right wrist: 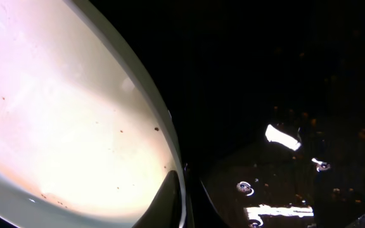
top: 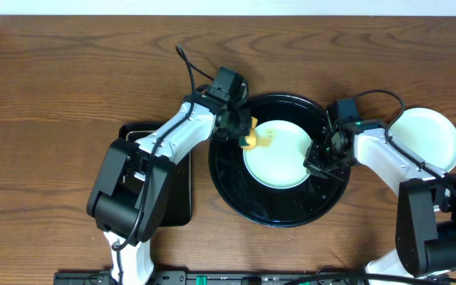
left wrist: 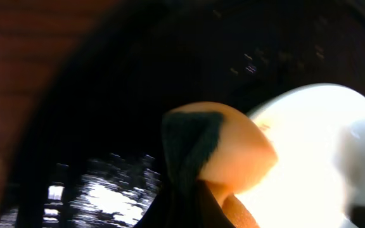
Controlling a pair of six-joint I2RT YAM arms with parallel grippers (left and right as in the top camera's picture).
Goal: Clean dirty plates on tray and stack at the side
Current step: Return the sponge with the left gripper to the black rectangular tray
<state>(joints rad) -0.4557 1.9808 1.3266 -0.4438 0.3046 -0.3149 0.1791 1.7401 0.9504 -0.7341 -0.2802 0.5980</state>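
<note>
Over the table, the overhead view shows the round black tray at centre with one dirty plate lying inside it. The left claw sits at the plate's upper-left rim, closed around a yellow sponge that touches the plate. The right claw is at the plate's right rim. A side plate rests on bare wood right of the tray; whether more lie under it cannot be told. A rectangular black tray sits to the left, partly under the left arm.

Left wrist view:
- The sponge fills the centre, overlapping the edge of the dirty plate.
- A dark patch on the sponge's left part may be a finger or a scouring face; which one cannot be told.
- The glossy tray surrounds both.

Right wrist view:
- The dirty plate carries brown specks and a faint smear.
- Its rim runs down between the two dark fingers at the lower edge, so the right claw appears narrow and pinched on the rim, steadying it.
- The tray floor lies beyond.

Step in hand, by judgement: scrubbing, with one arm bracing and one wiping.

Next move calls for:
1. Sweep the sponge across the speckled area under light downward pressure.
2. Hold the rim grip firm so the plate does not skate on the wet tray.
3. Carry the plate to the side plate only once it is clean.
</note>
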